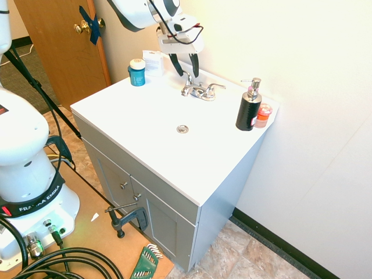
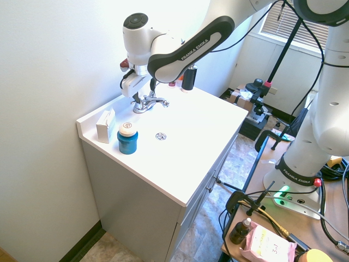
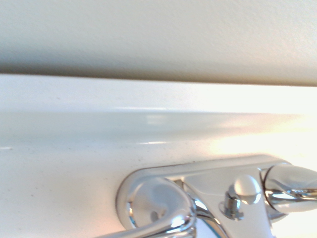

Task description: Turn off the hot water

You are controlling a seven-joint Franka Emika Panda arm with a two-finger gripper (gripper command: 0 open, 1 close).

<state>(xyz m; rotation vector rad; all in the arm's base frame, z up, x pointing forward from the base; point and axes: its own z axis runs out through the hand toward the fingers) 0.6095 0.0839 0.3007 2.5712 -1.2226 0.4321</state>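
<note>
The hand (image 1: pixel 187 65) hangs open, pointing down over the faucet (image 1: pixel 200 92); the soap bottle (image 1: pixel 249 107) stands well apart.

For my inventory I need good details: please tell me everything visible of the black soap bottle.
The bottle is a black cylinder with a shiny, silvery pump top, its thin nozzle pointing sideways. It stands upright at the back corner of the white countertop, close beside an orange-red jar; whether they touch is unclear.
</note>
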